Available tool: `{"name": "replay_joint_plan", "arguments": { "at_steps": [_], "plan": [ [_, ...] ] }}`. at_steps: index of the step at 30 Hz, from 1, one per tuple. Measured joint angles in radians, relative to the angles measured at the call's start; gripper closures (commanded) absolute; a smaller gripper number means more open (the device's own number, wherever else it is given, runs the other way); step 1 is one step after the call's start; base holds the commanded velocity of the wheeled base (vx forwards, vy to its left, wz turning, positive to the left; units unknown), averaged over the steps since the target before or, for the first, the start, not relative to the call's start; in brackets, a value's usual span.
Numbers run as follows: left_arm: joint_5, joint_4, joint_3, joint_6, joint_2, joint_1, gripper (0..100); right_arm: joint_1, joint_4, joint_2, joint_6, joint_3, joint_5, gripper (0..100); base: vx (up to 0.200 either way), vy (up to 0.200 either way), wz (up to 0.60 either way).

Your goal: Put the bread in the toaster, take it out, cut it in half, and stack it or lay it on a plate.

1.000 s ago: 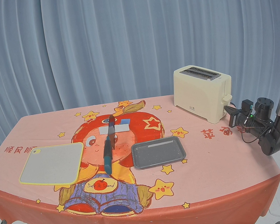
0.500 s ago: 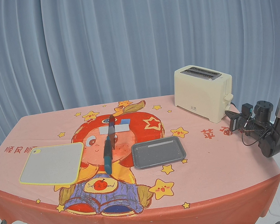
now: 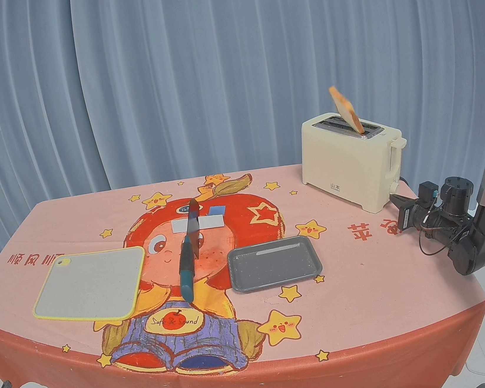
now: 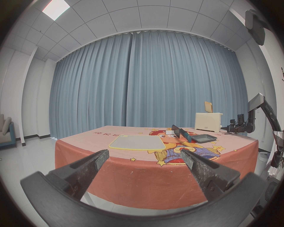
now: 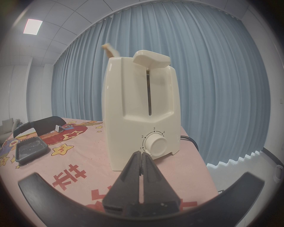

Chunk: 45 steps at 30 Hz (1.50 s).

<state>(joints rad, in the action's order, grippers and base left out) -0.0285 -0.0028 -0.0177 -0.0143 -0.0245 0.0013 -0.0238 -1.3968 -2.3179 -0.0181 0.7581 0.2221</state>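
at table (image 3: 380, 285) 2 o'clock: bread (image 3: 346, 109) tilted in mid-air above toaster (image 3: 348, 162) slot. r gripper (image 3: 396, 197), toaster's 4 o'clock, pinched empty; l gripper (image 4: 145, 155) spread, empty. suggest: once it lands, open r, pinch top crust, lift straight.

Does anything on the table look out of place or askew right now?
The bread slice is in mid-air above the toaster, leaning askew instead of sitting in its slot. Nothing else stands out.
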Motion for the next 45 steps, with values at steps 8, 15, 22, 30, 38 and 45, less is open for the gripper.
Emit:
{"name": "replay_joint_plan", "arguments": {
  "at_steps": [8, 15, 22, 30, 38, 45],
  "plan": [
    [0.0, 0.0, 0.0, 0.0, 0.0, 0.0, 0, -0.002, -0.003, 0.003, 0.001, -0.008, 0.001, 100, 0.0, 0.0, 0.0],
    [0.0, 0.0, 0.0, 0.0, 0.0, 0.0, 0, -0.002, -0.003, 0.005, 0.004, -0.011, 0.001, 100, 0.0, 0.0, 0.0],
    [0.0, 0.0, 0.0, 0.0, 0.0, 0.0, 0, -0.005, -0.006, 0.009, 0.009, -0.021, 0.001, 100, 0.0, 0.0, 0.0],
    [0.0, 0.0, 0.0, 0.0, 0.0, 0.0, 0, -0.024, -0.006, 0.053, 0.009, -0.07, 0.001, 100, 0.0, 0.0, 0.0],
    [0.0, 0.0, 0.0, 0.0, 0.0, 0.0, 0, -0.072, -0.005, 0.153, 0.004, -0.146, 0.002, 100, 0.0, 0.0, 0.0],
    [0.0, 0.0, 0.0, 0.0, 0.0, 0.0, 0, -0.134, -0.004, 0.275, 0.004, -0.234, 0.002, 100, 0.0, 0.0, 0.0]
  ]
}}
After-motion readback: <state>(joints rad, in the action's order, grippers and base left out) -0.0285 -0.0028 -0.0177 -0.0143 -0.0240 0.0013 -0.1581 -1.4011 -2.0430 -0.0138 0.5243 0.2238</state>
